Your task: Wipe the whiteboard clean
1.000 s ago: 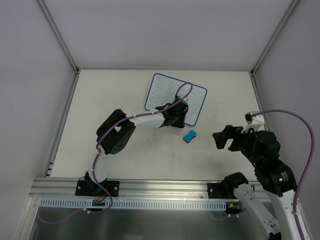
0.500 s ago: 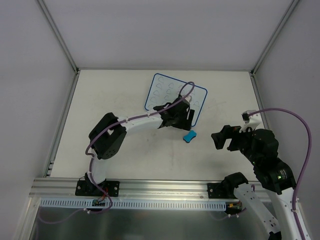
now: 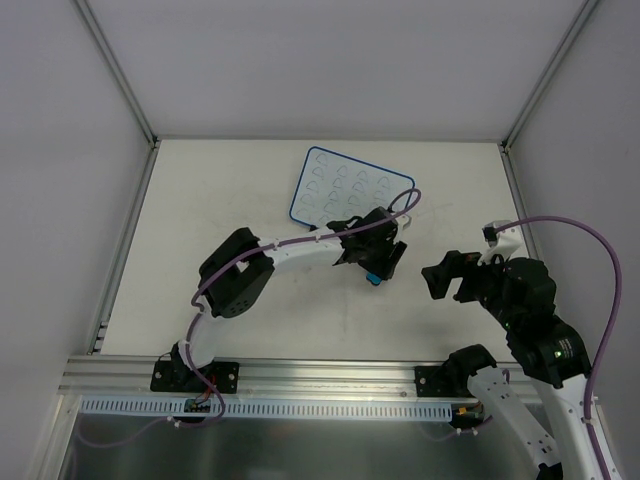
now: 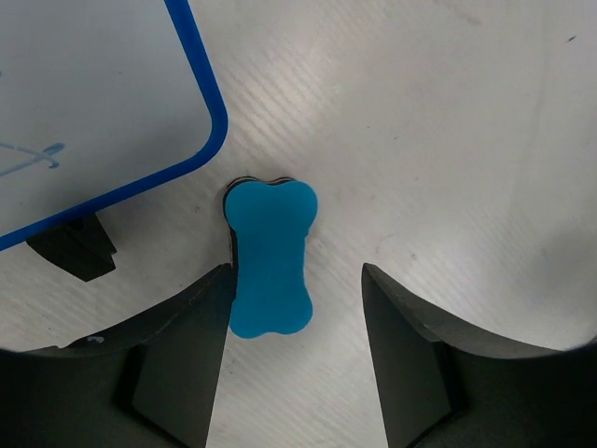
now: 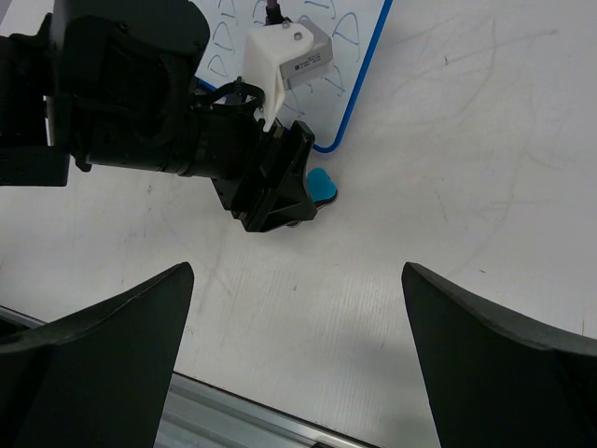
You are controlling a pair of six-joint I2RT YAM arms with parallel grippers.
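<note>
eraser (image 4: pixel 270 257) between spread left fingers (image 4: pixel 177 359), whiteboard (image 4: pixel 93 93) corner just beside

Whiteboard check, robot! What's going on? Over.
Left gripper open, straddling blue eraser. Right gripper open, holding nothing. Whiteboard not yet wiped, blue marks showing. Nothing blocking the eraser.

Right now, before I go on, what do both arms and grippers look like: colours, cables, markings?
The left arm and right arm share white links and bulky black joint housings. A purple cable runs along each. The left gripper and right gripper have matte black, wedge-shaped fingers. A white box with a small printed label sits on the left wrist.
</note>
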